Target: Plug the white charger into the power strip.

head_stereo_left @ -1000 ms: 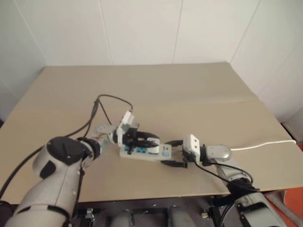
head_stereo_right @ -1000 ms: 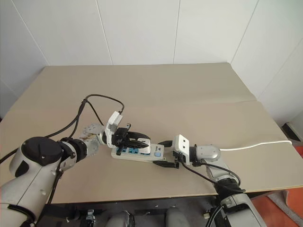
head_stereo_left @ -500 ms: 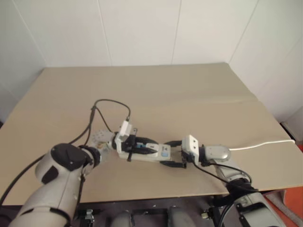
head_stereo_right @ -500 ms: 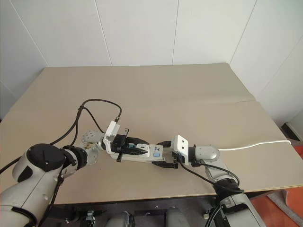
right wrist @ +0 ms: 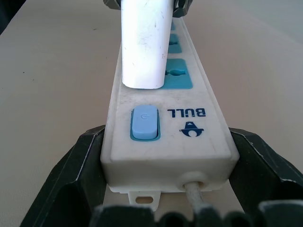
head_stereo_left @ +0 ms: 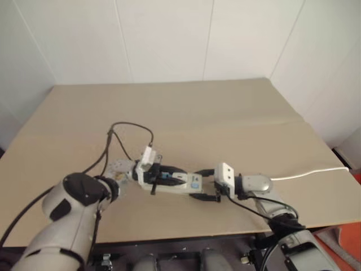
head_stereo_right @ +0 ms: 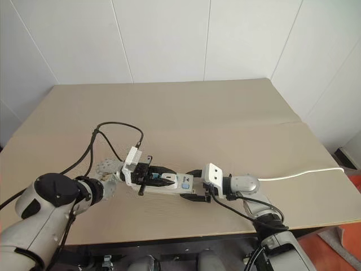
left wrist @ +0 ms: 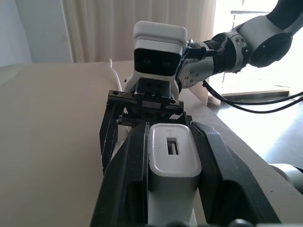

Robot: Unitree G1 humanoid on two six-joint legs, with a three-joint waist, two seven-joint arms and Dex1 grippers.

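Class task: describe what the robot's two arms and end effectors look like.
Both arms are silver-grey with black joints and loose black cables. Each end effector, left and right, has two black fingers; the right one has toothed pads and a boxy white housing.

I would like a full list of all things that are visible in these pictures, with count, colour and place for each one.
table: one, beige, under everything, against the white walls.
power strip: one, white with blue outlets and a blue switch, lying on the table's near part between the two end effectors.
white charger: one, white, above the strip's outlets beside the switch.
strip's cord: one, white, running over the table toward its right edge.
black cable: one, looping over the table behind the left arm.
left end effector: one, black fingers, shut on the white charger.
right end effector: one, black fingers, one on each side of the strip's switch end.
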